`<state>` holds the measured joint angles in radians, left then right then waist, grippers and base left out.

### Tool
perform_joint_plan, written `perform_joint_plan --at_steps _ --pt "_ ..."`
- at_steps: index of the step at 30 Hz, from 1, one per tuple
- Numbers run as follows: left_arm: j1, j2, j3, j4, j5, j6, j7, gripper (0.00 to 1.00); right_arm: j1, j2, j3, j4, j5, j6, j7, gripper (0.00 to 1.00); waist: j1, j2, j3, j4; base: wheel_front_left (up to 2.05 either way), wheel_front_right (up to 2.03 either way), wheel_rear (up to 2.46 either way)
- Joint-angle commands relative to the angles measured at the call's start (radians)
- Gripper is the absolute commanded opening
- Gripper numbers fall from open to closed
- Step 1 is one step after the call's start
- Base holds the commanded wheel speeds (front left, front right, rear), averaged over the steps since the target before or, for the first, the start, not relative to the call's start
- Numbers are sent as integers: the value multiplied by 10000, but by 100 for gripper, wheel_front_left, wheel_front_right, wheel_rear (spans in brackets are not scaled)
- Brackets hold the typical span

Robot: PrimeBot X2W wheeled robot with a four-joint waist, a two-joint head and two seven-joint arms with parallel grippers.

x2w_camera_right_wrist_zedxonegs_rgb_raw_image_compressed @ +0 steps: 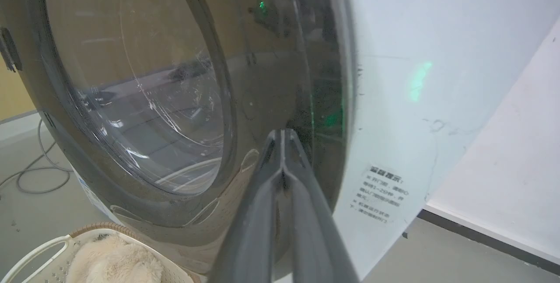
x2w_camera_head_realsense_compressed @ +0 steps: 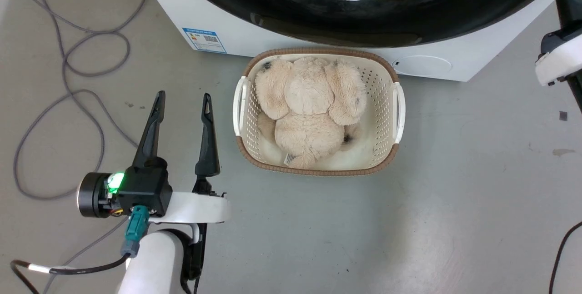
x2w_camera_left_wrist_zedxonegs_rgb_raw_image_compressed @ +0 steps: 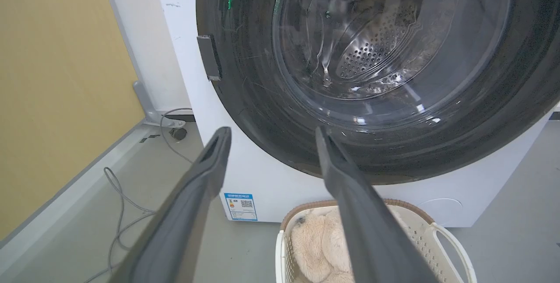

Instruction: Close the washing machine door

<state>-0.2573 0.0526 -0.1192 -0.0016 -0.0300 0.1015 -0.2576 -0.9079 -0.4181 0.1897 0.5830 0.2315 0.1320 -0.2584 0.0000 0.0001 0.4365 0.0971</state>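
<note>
My left gripper (x2w_camera_head_realsense_compressed: 183,95) hung spread over the floor; my right gripper (x2w_camera_right_wrist_zedxonegs_rgb_raw_image_compressed: 282,132), fingers pressed together, pointed at the rim of the one door (x2w_camera_left_wrist_zedxonegs_rgb_raw_image_compressed: 262,99), standing ajar on the one washer (x2w_camera_head_realsense_compressed: 245,39). One basket (x2w_camera_head_realsense_compressed: 400,112) held one plush toy (x2w_camera_head_realsense_compressed: 309,117) before it.

floor (x2w_camera_head_realsense_compressed: 454,203): grey | on it: washing machine (x2w_camera_head_realsense_compressed: 254,35), cream basket (x2w_camera_head_realsense_compressed: 384,117), loose grey cable (x2w_camera_head_realsense_compressed: 68,64)

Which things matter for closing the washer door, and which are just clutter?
Job: washing machine door; washing machine; right gripper, shut beside the door.
Lying about: laundry basket; plush toy inside it; grey cable; left gripper, open.
</note>
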Motion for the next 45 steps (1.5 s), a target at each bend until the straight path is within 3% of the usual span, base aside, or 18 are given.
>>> perform_joint_plan --at_steps 1,12,17,26,27,29,30,45 --pt "-181 -11 -7 -39 -33 38 -42 100 -168 -17 -51 85 -77 -13 -34 0 0 -1 14 11 0 0 0" --pt "64 -16 211 59 -14 105 -42 100 408 486 -575 -213 -437 -13 -34 0 0 -1 -473 -254 0 0 0" --pt "229 26 330 181 56 61 -42 100 1341 825 -1568 -1915 -827 -13 -34 0 0 -1 -1042 -437 0 0 0" --pt "884 104 491 327 135 95 -42 100 3611 2103 -2807 -4938 -1582 -13 -34 0 0 -1 -2304 -640 0 0 0" --pt "977 114 514 334 137 107 -42 100 3864 2227 -2804 -5083 -1593 -13 -34 3 0 -1 -2431 -663 0 0 0" --pt "1153 126 547 349 141 125 -42 100 4370 2434 -2739 -5242 -1584 -13 -34 40 0 -1 -2656 -692 0 0 0" --pt "1234 134 559 357 145 132 -42 100 4592 2523 -2700 -5299 -1561 -13 -34 100 0 -1 -2751 -705 0 0 0" --pt "2162 164 681 631 28 146 -42 100 7251 3640 -2295 -4778 -1409 -13 -34 100 0 -1 -3818 -850 0 0 0"
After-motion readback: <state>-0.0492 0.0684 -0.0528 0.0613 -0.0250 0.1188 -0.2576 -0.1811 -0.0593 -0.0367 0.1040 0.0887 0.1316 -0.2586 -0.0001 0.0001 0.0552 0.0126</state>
